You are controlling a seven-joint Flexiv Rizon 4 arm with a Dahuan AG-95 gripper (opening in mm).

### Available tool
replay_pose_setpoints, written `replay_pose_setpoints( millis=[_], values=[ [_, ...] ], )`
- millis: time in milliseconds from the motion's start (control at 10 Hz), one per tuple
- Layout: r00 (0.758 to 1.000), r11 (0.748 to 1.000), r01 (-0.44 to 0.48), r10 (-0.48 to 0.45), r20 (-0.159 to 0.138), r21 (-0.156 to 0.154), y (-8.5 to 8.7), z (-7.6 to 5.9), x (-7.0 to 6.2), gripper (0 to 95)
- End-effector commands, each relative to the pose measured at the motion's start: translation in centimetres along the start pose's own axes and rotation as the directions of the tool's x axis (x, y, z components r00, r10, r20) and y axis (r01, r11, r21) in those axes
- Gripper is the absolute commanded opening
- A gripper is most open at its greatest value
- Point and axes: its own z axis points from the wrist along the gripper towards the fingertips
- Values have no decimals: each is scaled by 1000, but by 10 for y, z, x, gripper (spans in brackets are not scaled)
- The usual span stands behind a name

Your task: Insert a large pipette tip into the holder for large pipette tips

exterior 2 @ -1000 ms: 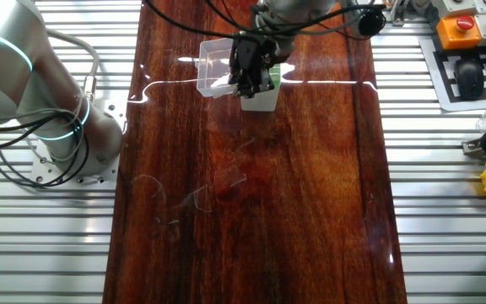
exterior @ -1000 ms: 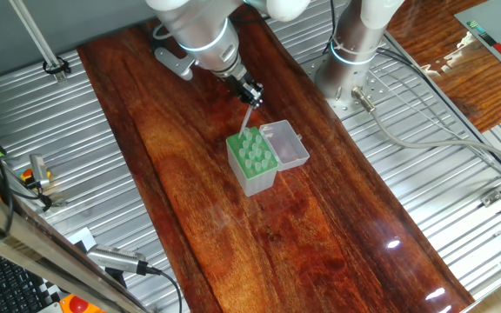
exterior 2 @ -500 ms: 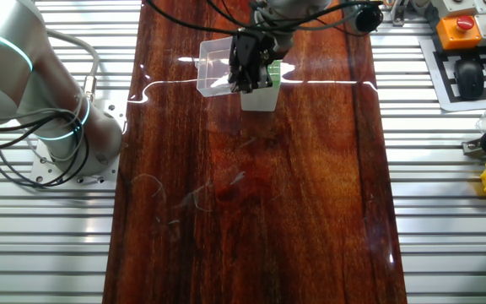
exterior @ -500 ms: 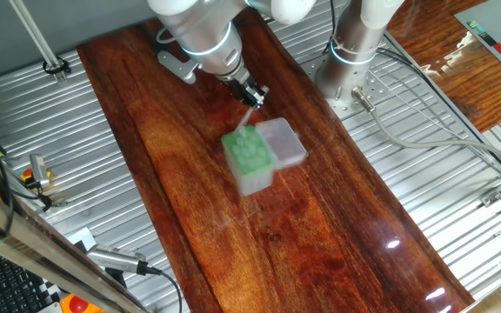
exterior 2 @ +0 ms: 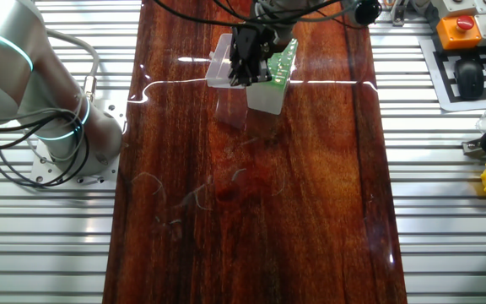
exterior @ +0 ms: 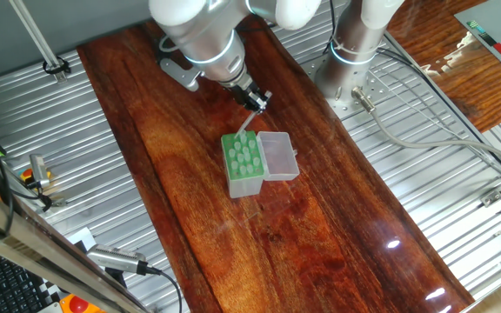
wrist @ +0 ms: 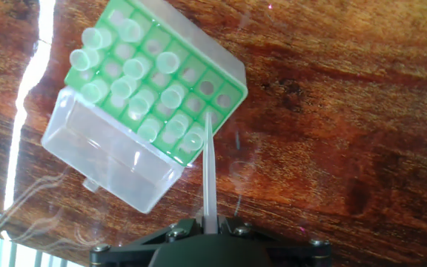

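Observation:
The pale green holder (exterior: 243, 163) stands on the wooden table with its clear lid (exterior: 278, 156) open to the right; several tips sit in its holes. It also shows in the other fixed view (exterior 2: 272, 78) and in the hand view (wrist: 161, 74). My gripper (exterior: 257, 101) is shut on the large pipette tip (wrist: 209, 169), a thin whitish cone. The tip's narrow end rests at a hole on the holder's near edge in the hand view. In the other fixed view the gripper (exterior 2: 245, 66) hides part of the holder, which looks tilted there.
The second arm's base (exterior: 355, 52) stands at the back right on the ribbed metal surface. A keyboard and an orange button box (exterior 2: 467, 25) lie at the far right in the other fixed view. The wooden board (exterior: 320, 252) extends toward the front.
The holder has slid and turned on the table, toward the left in one fixed view, with the tip's end at it. The gripper has shifted slightly and stayed shut on the tip.

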Motion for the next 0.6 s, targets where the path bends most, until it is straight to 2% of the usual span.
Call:
replay_pose_setpoints(
  millis=[100, 200, 600],
  values=[
    [1000, 1000, 6, -6, -3, -1, 0, -1, 1, 0],
    [1000, 1000, 13, -13, -19, -5, 0, -1, 1, 0],
    [999, 1000, 24, -24, -36, -9, 0, -3, 2, 0]
  ],
)
